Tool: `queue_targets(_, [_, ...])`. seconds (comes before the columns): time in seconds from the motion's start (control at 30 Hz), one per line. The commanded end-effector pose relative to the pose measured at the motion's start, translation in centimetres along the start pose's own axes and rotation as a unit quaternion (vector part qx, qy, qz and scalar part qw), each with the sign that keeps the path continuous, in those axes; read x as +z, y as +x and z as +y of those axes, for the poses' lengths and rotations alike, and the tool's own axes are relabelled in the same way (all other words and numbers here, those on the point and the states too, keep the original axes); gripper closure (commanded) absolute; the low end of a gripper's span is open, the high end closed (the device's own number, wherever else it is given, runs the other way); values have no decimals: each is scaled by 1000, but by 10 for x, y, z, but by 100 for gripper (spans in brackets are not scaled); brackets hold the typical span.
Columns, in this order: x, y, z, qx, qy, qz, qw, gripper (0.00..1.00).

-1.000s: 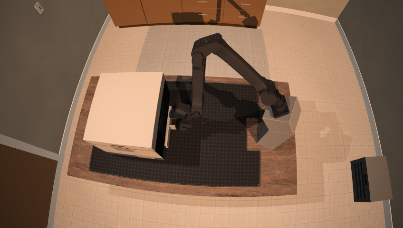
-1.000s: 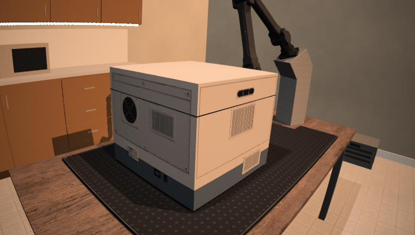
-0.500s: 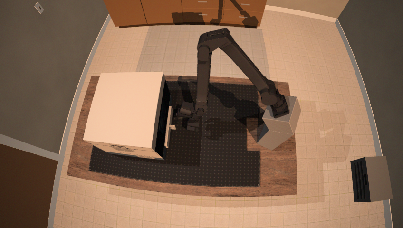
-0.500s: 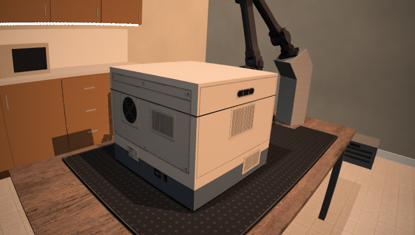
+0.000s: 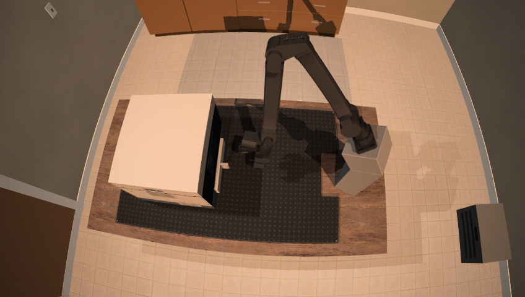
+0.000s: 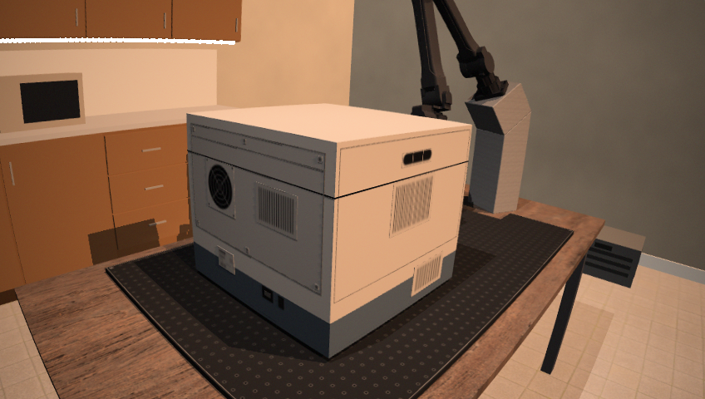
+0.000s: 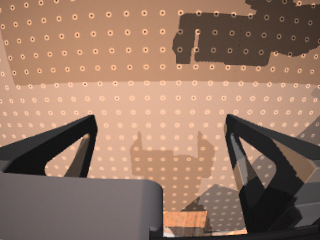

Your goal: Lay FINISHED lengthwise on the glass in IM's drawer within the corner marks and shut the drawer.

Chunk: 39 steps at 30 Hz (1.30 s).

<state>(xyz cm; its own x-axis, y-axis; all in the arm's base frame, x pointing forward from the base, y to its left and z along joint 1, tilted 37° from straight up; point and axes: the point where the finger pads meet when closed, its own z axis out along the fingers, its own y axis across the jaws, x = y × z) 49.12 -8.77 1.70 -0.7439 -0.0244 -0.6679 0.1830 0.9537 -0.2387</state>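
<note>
Ease the tool point(image 5: 259, 164) point(image 6: 435, 112) point(image 7: 160, 121), spread wide and holding nothing, straight away from the gel imager point(image 5: 163, 141) point(image 6: 391, 217), avoiding its drawer handle point(image 5: 225, 166). Cannot see FINISHED, presumably inside the gel imager; check for full closure

In the top view, the gel imager IM point(image 5: 161, 143) point(image 6: 396, 237) is placed on the left part of the mat point(image 5: 295, 224) point(image 6: 514, 257) point(image 7: 160, 95), which is laid on the table point(image 5: 361, 220) point(image 6: 74, 321), with the drawer front point(image 5: 220, 180) and its handle point(image 5: 225, 166) turned right, towards the pedestal point(image 5: 363, 165) point(image 6: 500, 168) at the table's right end. The gripper point(image 5: 260, 161) point(image 7: 160, 121) is held above the mat between handle and pedestal, apart from both. Beyond the table the base cabinets point(image 5: 210, 18) point(image 6: 54, 207) are set, though whether the drawer front is flush with IM cannot be told from above.
</note>
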Motion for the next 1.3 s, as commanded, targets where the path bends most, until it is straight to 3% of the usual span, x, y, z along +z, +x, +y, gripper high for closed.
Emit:
queue_targets(0.0, [-14,12,6,0,-3,17,1000,0])
queue_targets(0.1, [-16,6,5,2,-1,26,1000,0])
queue_targets(0.17, [-21,25,5,-1,-2,39,999,0])
queue_targets(0.3, [-29,35,4,2,-2,27,1000,0])
queue_targets(0.33, [-32,46,4,-2,0,56,998,0])
queue_targets(0.4, [-37,54,3,-3,2,77,997,0])
queue_targets(0.63, [-47,69,2,0,1,66,998,0])
queue_targets(0.67, [-42,82,4,-8,0,85,996,0])
queue_targets(1.27, [-43,75,-2,-3,4,78,997,0])
